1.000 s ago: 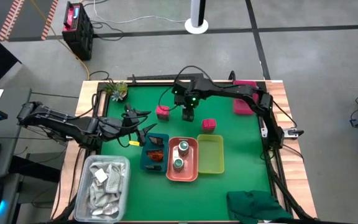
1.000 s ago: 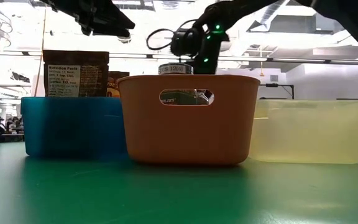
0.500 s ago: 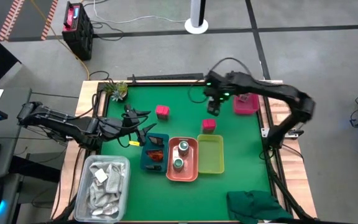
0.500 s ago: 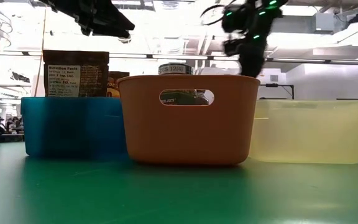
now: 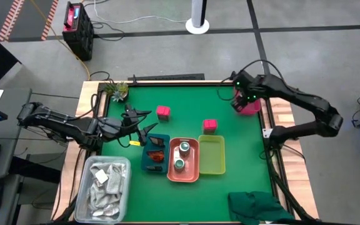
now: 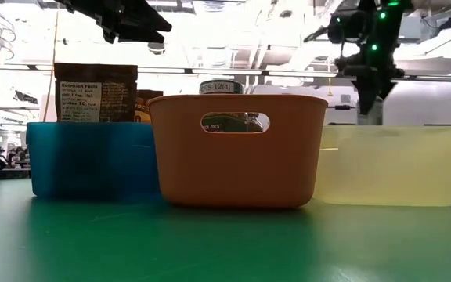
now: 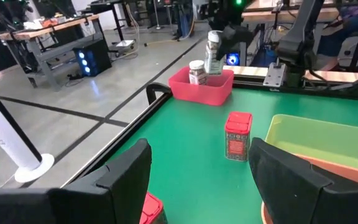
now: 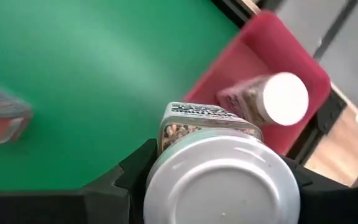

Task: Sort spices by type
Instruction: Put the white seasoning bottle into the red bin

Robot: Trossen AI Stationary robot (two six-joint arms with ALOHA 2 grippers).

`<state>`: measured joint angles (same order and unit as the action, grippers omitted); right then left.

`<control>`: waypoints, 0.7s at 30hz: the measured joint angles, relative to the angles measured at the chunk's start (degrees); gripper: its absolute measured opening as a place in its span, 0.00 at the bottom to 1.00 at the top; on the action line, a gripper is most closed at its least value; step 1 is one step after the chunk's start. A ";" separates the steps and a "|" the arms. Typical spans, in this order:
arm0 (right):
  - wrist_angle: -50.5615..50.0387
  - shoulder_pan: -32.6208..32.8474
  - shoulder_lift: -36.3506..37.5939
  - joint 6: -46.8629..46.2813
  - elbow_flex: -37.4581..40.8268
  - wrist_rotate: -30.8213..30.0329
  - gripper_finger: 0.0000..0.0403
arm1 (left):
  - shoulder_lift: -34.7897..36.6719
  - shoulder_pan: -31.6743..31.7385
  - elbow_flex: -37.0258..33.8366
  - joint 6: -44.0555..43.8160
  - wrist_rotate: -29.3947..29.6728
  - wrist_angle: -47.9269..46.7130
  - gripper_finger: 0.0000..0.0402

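Note:
My right gripper point(image 5: 241, 100) is shut on a white-lidded jar point(image 8: 222, 180) above the pink tray point(image 5: 250, 106) at the table's far right. A second white-lidded jar point(image 8: 272, 99) stands inside that tray. Two pink cube boxes point(image 5: 162, 112) point(image 5: 209, 125) stand on the green mat. Two green-lidded jars point(image 5: 181, 156) stand in the orange tray point(image 5: 194, 172). Dark packets point(image 6: 96, 92) stand upright in the blue tray point(image 5: 146, 164). My left gripper point(image 5: 139, 128) hovers open over the blue tray's far left side, touching nothing. My right gripper pinches the white-lidded jar between its two fingers point(image 8: 132, 177), on the jar's glass body just below the lid point(image 8: 207, 127). The fingers come from above, pointing down. The jar point(image 7: 213, 53) stands upright in the hold, lifted clear over the pink tray.
A yellow-green tray point(image 5: 211, 155) sits right of the orange one. A clear bin of grey-white cloth point(image 5: 105, 181) is at the near left corner, a green cloth point(image 5: 255, 206) at the near right, and a small plant point(image 5: 117, 90) at the far left.
My right gripper has carried the white-lidded jar from beside the far pink box toward the table's right edge, ending above the pink tray. It has stayed shut on the jar. The left arm has kept still.

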<state>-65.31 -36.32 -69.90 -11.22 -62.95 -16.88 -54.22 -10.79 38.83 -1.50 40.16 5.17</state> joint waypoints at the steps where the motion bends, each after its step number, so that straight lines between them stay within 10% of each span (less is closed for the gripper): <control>1: 0.26 -1.29 0.01 -0.48 0.62 0.01 0.56 | 0.00 0.00 0.00 0.00 -0.02 0.00 0.64; 21: 10.11 -13.60 -8.62 0.54 10.79 -1.29 0.60 | 0.00 0.00 0.00 0.85 -0.07 -0.11 0.64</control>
<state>-55.20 -49.91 -78.52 -10.68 -52.16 -18.17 -54.22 -10.79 38.83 -0.64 40.10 5.06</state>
